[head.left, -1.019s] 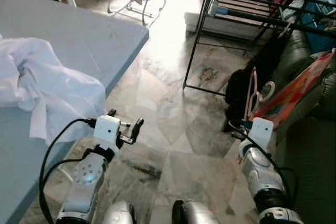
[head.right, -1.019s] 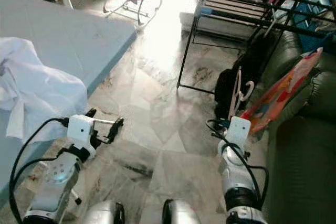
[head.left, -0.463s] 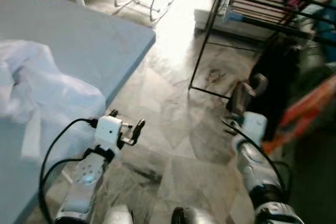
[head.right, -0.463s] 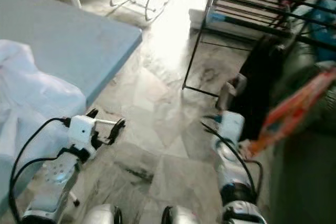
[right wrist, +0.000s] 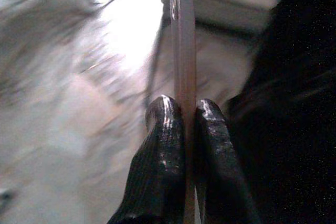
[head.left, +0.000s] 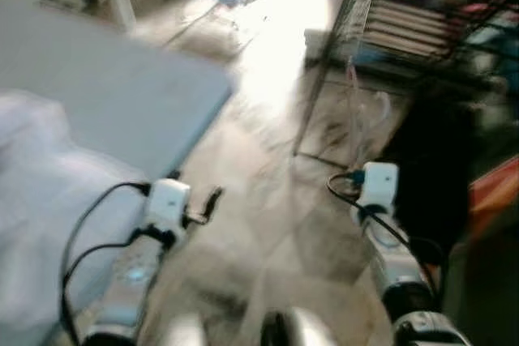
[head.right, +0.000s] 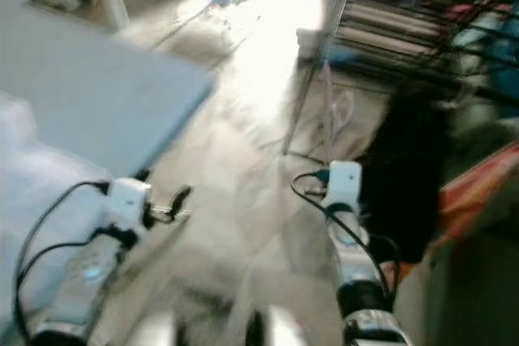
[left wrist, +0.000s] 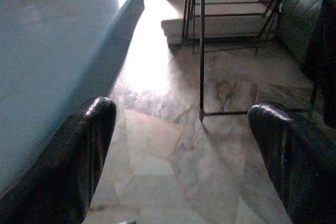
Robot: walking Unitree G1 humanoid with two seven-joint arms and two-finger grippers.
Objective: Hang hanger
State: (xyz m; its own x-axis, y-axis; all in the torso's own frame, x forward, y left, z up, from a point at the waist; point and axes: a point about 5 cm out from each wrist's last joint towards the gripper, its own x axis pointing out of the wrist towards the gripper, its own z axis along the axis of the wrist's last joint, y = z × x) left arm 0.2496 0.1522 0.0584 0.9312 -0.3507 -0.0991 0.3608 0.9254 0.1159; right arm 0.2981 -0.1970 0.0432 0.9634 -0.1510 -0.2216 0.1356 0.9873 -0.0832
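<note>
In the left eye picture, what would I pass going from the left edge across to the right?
White cloth on the blue table → left hand, open over the floor → pale hanger held upright by the right hand → black garment → orange bag.

A white cloth [head.left: 36, 176] lies on the blue table [head.left: 122, 95]; marble floor [left wrist: 168, 145] beside.

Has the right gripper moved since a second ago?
Yes. The right gripper, holding the hanger, has risen toward the drying rack.
</note>
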